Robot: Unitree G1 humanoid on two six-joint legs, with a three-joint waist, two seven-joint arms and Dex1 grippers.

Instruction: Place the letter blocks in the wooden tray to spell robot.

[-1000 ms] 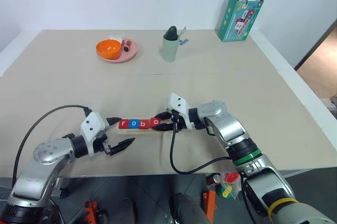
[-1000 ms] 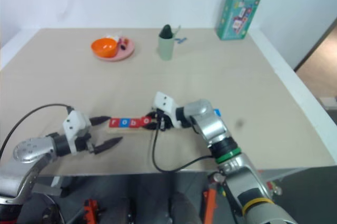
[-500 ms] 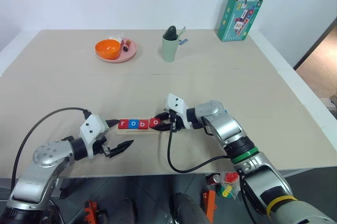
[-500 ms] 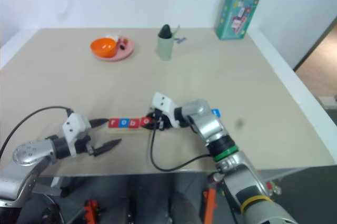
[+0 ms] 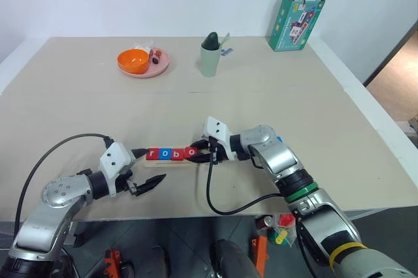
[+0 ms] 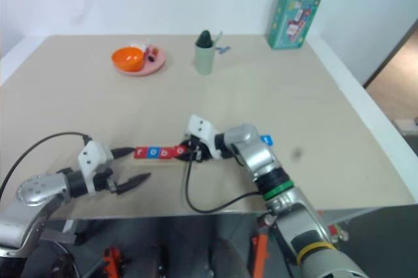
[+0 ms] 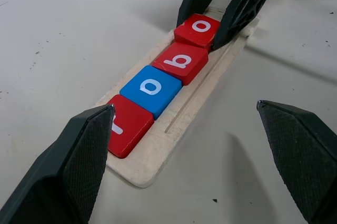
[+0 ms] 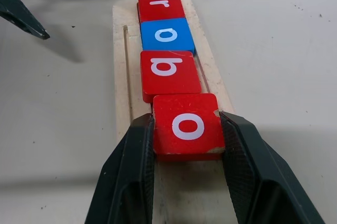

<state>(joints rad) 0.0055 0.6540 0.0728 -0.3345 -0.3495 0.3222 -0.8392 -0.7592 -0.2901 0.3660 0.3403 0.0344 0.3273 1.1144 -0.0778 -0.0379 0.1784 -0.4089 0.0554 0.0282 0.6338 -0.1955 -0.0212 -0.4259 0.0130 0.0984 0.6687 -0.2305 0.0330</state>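
pale wood shows as the wooden tray point(image 8: 164, 98), a long narrow holder lying on the beige table point(image 5: 274, 102) near its front edge, roughly midway between the left and right edges. four letter blocks sit in a row along it: a red "r" point(image 8: 160, 6) at the tray's left end, then a blue "o" point(image 8: 167, 35), a red "b" point(image 8: 169, 73) and a second red "o" point(image 8: 187, 125), each just beside or touching the next. the right end of the tray past the last tile is bare wood.

the right gripper point(image 8: 187, 140) reaches in from the tray's right end, and its two black fingers point(image 8: 134, 171) are clamped on opposite sides of the last red "o", pads pressed against the tile's edges. that tile has a small chip at one corner.

the left gripper point(image 7: 192, 145) hangs at the tray's left end with its fingers spread wide apart, holding nothing; one finger lies close by the "r" tile, the other is well out over bare table toward the front edge.

a small blue piece point(image 5: 279, 139) lies on the table just behind the right arm; i cannot tell its letter.

toward the back edge stand a pink plate point(image 5: 159, 66) with an orange bowl point(image 5: 134, 61) on it, a pale green cup point(image 5: 211, 57), and, near the back right corner, an open teal carton point(image 5: 298, 17).
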